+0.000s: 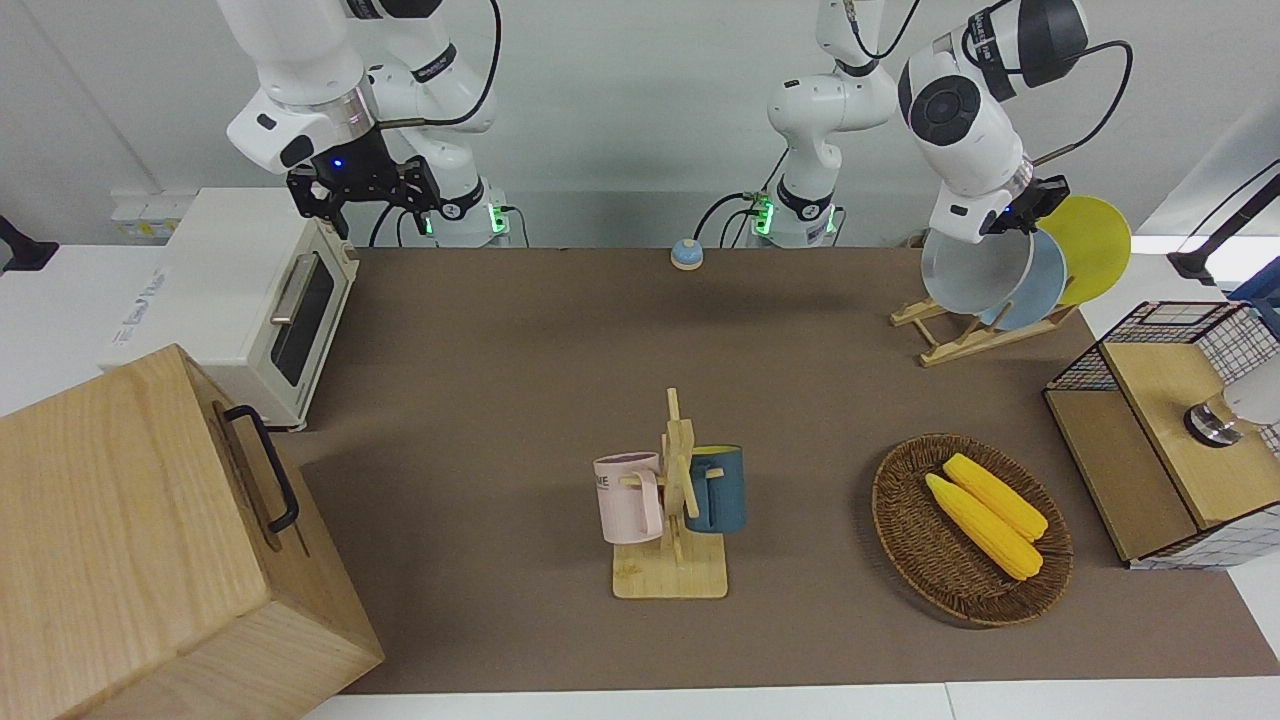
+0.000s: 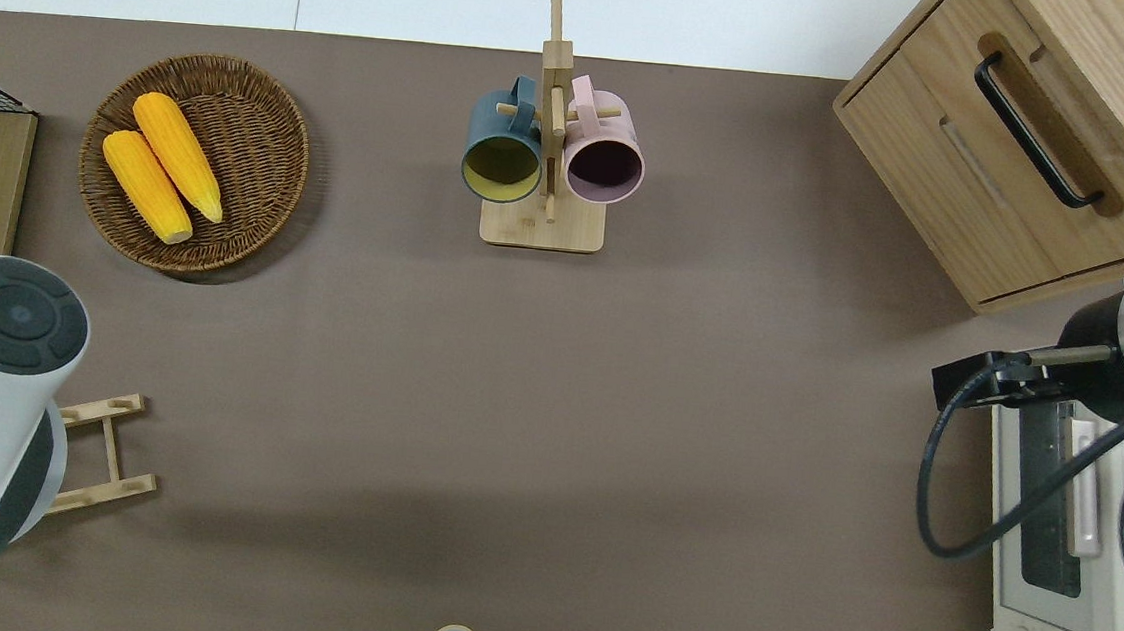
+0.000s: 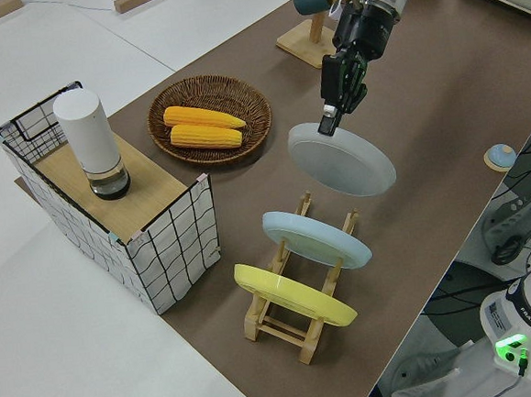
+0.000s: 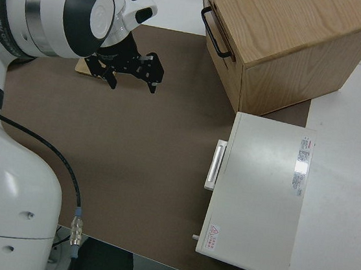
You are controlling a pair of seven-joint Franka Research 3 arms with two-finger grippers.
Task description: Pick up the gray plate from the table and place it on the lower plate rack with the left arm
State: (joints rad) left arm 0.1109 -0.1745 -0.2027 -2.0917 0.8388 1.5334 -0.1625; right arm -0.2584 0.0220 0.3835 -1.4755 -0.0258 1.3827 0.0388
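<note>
The gray plate [image 3: 344, 161] hangs tilted in the air, its rim pinched by my left gripper [image 3: 329, 123], which is shut on it. It hovers over the lower end of the light-wood plate rack [image 3: 305, 329], just above the free slots there. From the front, the gray plate [image 1: 965, 270] overlaps the light blue plate [image 1: 1045, 285] under the left gripper [image 1: 1028, 212]. In the overhead view the left arm hides the plate; only the rack's end [image 2: 105, 455] shows. The right gripper [image 4: 133, 72] is open and parked.
The rack holds a light blue plate [image 3: 316, 239] and a yellow plate [image 3: 294, 295]. A wicker basket [image 1: 905, 520] with corn, a mug stand [image 1: 675, 500], a wire-sided box [image 3: 173, 252], a toaster oven [image 1: 235, 300] and a wooden cabinet [image 1: 130, 540] stand around the table.
</note>
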